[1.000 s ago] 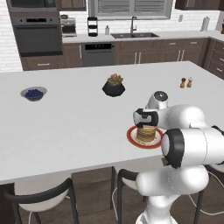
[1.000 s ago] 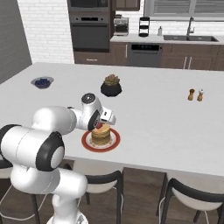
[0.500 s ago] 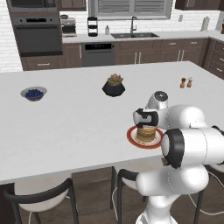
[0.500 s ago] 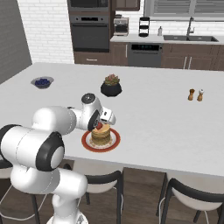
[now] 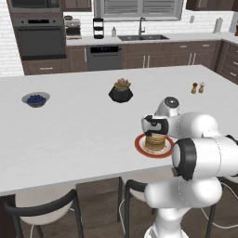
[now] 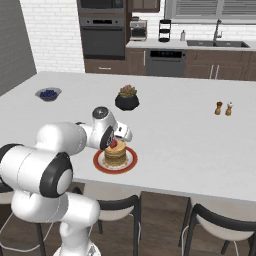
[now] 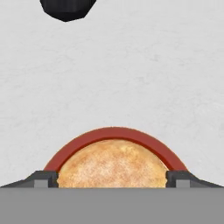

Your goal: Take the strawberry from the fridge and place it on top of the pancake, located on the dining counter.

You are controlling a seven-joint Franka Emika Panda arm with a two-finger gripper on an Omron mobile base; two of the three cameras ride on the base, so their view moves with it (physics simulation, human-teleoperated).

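The pancake [image 5: 155, 142] is a tan stack on a red plate [image 5: 139, 145] near the front edge of the white dining counter [image 5: 79, 135]. In the right base view the small red strawberry [image 6: 114, 144] rests on top of the pancake [image 6: 115, 157]. My gripper [image 5: 155, 132] hangs just above the stack with its jaws open and nothing between them. In the hand view the pancake [image 7: 111, 164] and the plate's rim [image 7: 114, 132] lie between my spread fingertips [image 7: 46, 178]; the strawberry is hidden there.
A black pot with a plant [image 5: 121, 93] stands behind the plate. A grey bowl of blueberries [image 5: 36, 99] sits far left, salt and pepper shakers [image 5: 198, 88] far right. Dark stools [image 5: 42, 209] line the near edge. A grey brick wall stands at left.
The jaws have gone from shut to wide open over the pancake. The arm has stayed in place.
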